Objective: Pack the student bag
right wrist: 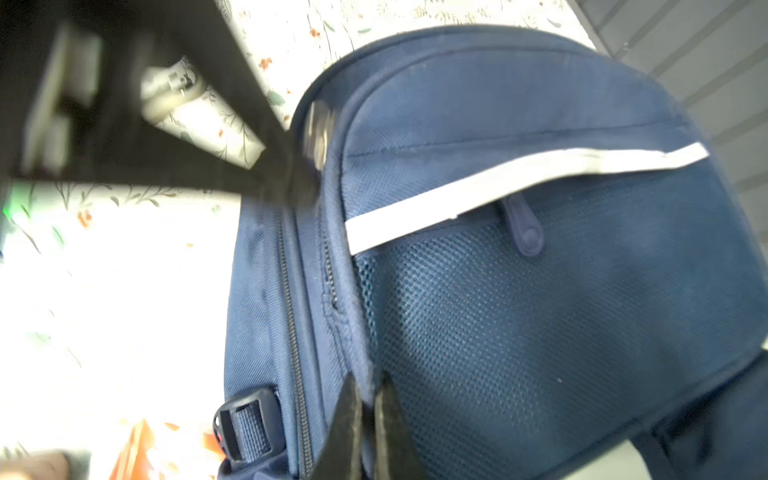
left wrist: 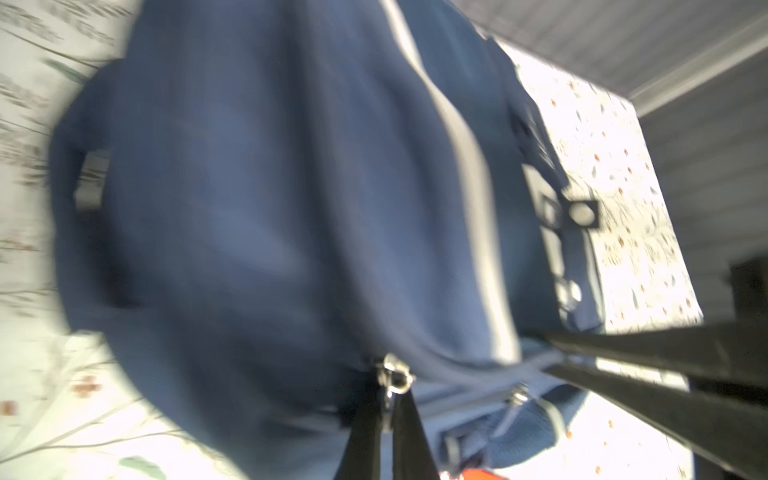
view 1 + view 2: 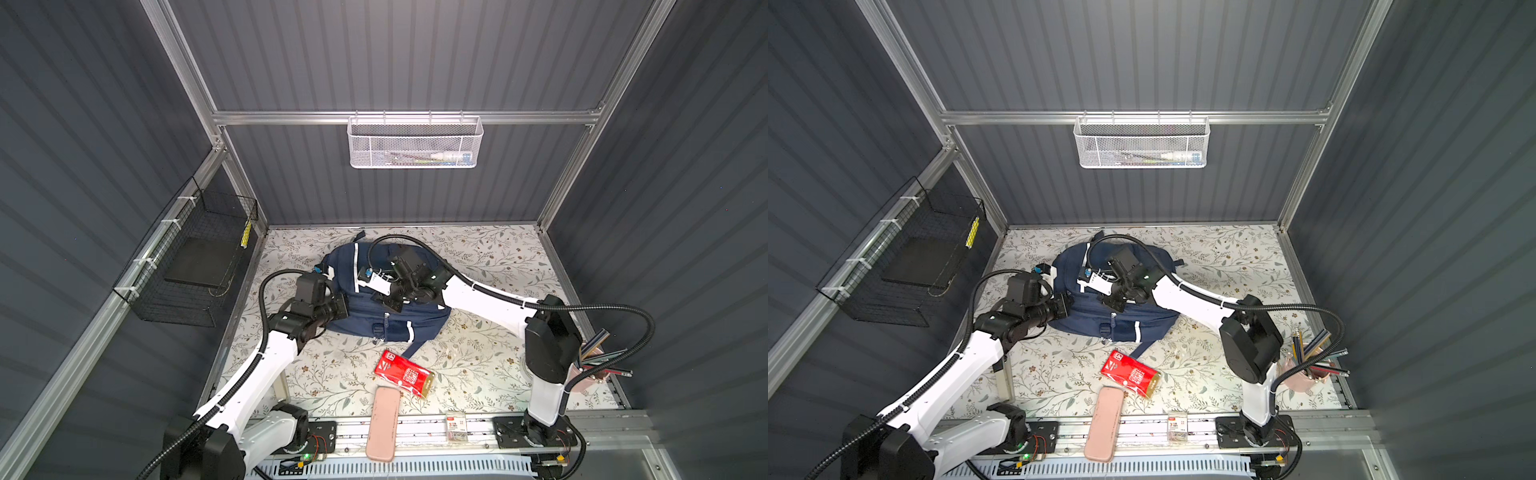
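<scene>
Fingers of the left hand are clenched on a metal zip pull at the rim of the student bag, so the bag spreads out directly ahead of this hand and touches it. The right hand is clenched too. It pinches a ridge of the bag's navy fabric beside a zip track, with the mesh front pocket and a white stripe just beyond its tips.

In both top views the bag lies flat on the floral tabletop, with the left hand at its left edge and the right hand over its middle. Its long axis runs from left to right. The rounded top with the carry loop points to the left, and the base points to the right.

A red packet lies just off the bag's near long side, with a pink case beyond that. A cup of pencils stands well apart on the bag's right.
</scene>
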You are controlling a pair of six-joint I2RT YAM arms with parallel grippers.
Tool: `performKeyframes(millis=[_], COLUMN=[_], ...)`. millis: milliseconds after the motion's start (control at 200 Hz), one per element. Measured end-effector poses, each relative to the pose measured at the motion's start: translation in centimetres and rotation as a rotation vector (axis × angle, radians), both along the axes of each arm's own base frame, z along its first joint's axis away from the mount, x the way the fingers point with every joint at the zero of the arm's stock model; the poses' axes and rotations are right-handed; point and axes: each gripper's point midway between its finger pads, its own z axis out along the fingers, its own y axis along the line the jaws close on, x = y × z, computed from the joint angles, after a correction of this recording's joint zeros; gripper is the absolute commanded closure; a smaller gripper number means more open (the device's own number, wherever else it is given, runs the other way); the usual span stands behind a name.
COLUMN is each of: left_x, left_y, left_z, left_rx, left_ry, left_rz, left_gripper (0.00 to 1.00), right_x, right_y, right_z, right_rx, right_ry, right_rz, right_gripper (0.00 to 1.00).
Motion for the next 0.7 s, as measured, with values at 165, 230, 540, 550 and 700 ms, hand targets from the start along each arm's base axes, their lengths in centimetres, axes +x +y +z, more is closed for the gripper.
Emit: performKeyframes(millis=[165,230,540,550,700], left_x=[0.0,0.0,-2.6,-2.7,-3.7], left_y=[-0.5,-1.1,-8.0,-8.2,-9.6], left_z=[0.9,1.0,0.9,0.8,-0.4], left_rx=[-0.057,-0.073,-0.080,-0.080,-0.092], left_ry=[0.000,0.002,-0.022,-0.019,0.023], left_rz=[-0.053,-0.080,-0.250,-0.253,-0.274], left_gripper=[1.00,1.00,1.00,1.00,1.00], right_x=[1.0,1.7,5.9,5.9,5.2], right_y=[-1.1,-1.6,-7.2,-7.4,-10.8], right_z=[0.4,0.4,-1.0,-1.0,-0.9], right_rx=[0.022,0.024,-0.046,-0.046,-0.011], right_ry=[-0.017,-0.014,-0.072,-0.073,-0.112], right_rz=[-0.020,-0.045,-0.282,-0.287,-0.340], right_gripper=[1.00,1.00,0.57,0.56,0.45])
